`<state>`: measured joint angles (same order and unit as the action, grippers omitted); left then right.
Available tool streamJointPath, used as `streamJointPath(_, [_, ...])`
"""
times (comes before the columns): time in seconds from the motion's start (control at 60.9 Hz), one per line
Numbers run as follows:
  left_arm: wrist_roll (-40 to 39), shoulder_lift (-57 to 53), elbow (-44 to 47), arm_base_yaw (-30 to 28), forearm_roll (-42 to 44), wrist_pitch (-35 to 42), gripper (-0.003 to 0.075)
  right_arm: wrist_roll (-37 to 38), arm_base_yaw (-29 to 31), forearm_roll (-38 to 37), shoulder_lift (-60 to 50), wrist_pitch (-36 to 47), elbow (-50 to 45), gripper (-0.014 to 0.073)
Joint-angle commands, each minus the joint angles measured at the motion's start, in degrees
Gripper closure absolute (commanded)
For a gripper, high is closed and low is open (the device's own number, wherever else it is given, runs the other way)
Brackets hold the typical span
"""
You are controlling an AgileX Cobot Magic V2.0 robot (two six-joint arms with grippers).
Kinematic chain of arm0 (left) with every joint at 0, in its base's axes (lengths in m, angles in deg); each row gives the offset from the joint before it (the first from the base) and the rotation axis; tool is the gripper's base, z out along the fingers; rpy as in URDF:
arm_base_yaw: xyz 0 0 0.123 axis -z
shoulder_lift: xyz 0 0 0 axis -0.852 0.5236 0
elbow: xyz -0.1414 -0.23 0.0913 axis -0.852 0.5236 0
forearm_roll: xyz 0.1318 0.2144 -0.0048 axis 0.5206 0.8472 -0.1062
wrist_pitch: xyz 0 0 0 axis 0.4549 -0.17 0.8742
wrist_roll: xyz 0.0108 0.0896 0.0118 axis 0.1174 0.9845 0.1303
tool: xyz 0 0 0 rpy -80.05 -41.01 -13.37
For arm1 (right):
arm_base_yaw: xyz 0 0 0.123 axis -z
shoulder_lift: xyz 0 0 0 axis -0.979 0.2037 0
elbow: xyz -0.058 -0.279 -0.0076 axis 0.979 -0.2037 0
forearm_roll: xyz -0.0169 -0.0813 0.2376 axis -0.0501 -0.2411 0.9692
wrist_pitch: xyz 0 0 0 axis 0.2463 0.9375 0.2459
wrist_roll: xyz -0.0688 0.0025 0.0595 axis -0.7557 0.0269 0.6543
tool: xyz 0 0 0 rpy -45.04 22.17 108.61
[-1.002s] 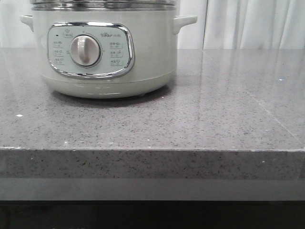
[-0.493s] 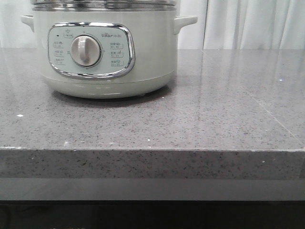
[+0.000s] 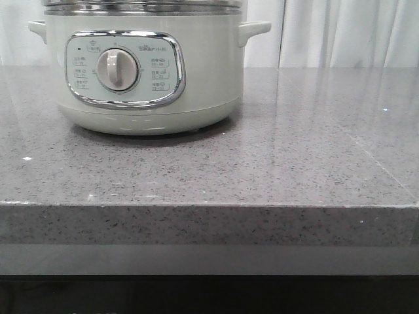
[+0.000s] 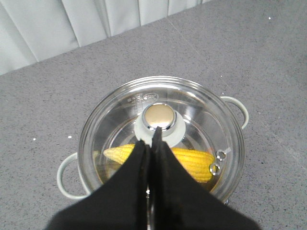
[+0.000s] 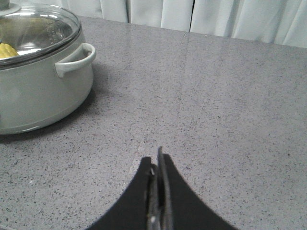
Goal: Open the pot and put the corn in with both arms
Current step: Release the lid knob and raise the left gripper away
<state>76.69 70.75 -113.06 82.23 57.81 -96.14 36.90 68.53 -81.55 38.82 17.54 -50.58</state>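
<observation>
The pale-green pot (image 3: 203,78) stands at the back left of the grey counter, its glass lid (image 4: 201,112) on. Through the glass the yellow corn (image 4: 192,160) lies inside the pot. My left gripper (image 4: 149,139) hangs above the lid, shut and empty, its tips just short of the lid's silver knob (image 4: 159,117). My right gripper (image 5: 156,160) is shut with nothing in it, above bare counter to the right of the pot (image 5: 43,91). Neither gripper shows in the front view.
The grey speckled counter (image 3: 294,163) has its front edge close to the camera. White curtains (image 3: 340,33) hang behind it. One pot handle (image 5: 74,60) sticks out toward my right gripper.
</observation>
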Motion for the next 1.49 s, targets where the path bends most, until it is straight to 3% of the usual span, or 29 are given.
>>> streamJointPath(0.0, [0.24, -8.25, 7.02, 0.29, 0.25, 10.87, 0.0741, -0.09, 0.27, -0.44, 0.06, 4.40, 1.51, 0.0706])
streamJointPath(0.378, [0.24, -38.09, 49.27, 0.29, 0.34, 31.41, 0.0741, -0.09, 0.27, -0.44, 0.06, 4.39, 1.51, 0.0706])
streamJointPath(0.657, [0.24, -57.56, 69.56, 0.29, 0.12, 36.29, 0.0741, -0.09, 0.27, -0.44, 0.06, 4.39, 1.51, 0.0706])
streamJointPath(0.936, [0.14, -67.95, 76.56, 0.29, -0.15, 36.51, 0.0741, -0.09, 0.27, -0.44, 0.06, 4.39, 1.51, 0.0706])
streamJointPath(1.479, [0.14, -68.23, 76.56, 0.29, -0.15, 36.76, 0.0741, -0.09, 0.27, -0.44, 0.06, 4.39, 1.51, 0.0706])
